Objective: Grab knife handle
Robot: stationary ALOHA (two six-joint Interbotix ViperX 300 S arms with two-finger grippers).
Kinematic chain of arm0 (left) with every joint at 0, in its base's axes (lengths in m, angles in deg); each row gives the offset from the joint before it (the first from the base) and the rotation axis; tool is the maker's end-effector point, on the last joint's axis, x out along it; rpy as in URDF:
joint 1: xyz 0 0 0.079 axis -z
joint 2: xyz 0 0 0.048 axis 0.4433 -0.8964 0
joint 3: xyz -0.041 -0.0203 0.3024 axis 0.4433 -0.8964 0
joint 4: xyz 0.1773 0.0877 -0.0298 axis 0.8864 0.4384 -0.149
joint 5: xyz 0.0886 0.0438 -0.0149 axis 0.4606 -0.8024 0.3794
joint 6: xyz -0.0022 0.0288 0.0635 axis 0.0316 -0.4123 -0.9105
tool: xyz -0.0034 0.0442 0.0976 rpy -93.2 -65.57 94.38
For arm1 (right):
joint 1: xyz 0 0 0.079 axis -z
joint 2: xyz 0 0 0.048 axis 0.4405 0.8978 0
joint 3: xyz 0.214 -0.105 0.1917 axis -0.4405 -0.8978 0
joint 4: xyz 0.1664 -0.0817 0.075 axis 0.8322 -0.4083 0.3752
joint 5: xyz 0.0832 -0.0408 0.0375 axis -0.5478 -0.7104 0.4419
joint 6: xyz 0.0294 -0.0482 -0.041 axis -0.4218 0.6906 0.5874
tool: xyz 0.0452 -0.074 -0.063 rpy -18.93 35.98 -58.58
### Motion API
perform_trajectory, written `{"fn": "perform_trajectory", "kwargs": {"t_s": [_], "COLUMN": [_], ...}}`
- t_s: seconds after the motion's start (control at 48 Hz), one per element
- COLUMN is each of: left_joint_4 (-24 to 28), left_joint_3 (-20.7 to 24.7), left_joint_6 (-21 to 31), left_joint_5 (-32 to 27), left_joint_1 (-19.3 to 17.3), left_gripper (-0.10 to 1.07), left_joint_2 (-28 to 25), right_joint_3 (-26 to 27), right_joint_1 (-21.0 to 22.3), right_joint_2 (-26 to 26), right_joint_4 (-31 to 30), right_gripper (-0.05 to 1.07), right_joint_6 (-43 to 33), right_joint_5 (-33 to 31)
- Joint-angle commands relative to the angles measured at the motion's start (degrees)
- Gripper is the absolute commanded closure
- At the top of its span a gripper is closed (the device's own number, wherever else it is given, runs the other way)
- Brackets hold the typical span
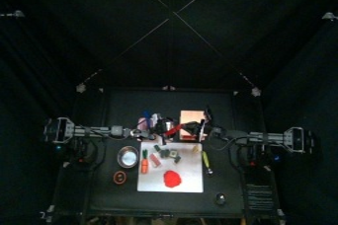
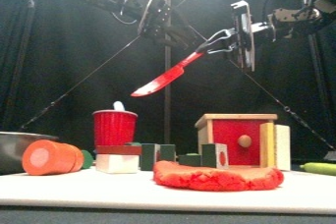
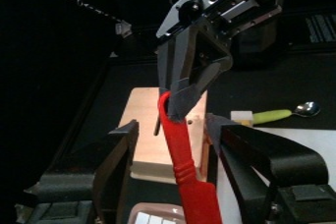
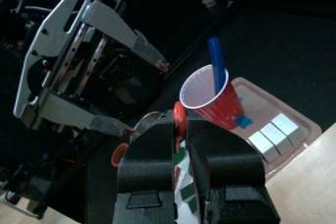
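gripping the red knife [image 2: 171, 72] aloft in the right gripper [image 2: 218, 41].

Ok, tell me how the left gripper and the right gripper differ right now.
The left gripper stands wide open; the right gripper is closed on the red knife's upper end. The left gripper's jaws flank the handle end with nothing gripped; the right gripper carries the knife. Both hang high above the table.
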Motion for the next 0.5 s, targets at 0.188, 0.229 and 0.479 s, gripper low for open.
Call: {"fn": "perform_trajectory", "kwargs": {"t_s": [0.188,0.229,0.479], "left_joint_4": [-3.4,-4.0,-6.9], "left_joint_3": [-4.3,-5.4,-10.6], "left_joint_6": [1.3,1.4,1.1], "left_joint_5": [9.8,11.5,17.3], "left_joint_1": [-0.3,-0.4,-1.4], "left_gripper": [0.04,0.04,0.04], "left_joint_2": [6.7,7.2,9.1], "right_joint_3": [-1.7,-1.9,-3.0], "right_joint_1": [0.6,0.6,0.6], "right_joint_2": [-6.9,-7.7,-11.4], "right_joint_4": [-10.7,-11.6,-13.9], "right_gripper": [0.73,0.73,0.72], "right_joint_6": [-0.3,-0.3,-0.1], "right_joint_5": [1.1,1.1,1.1]}}
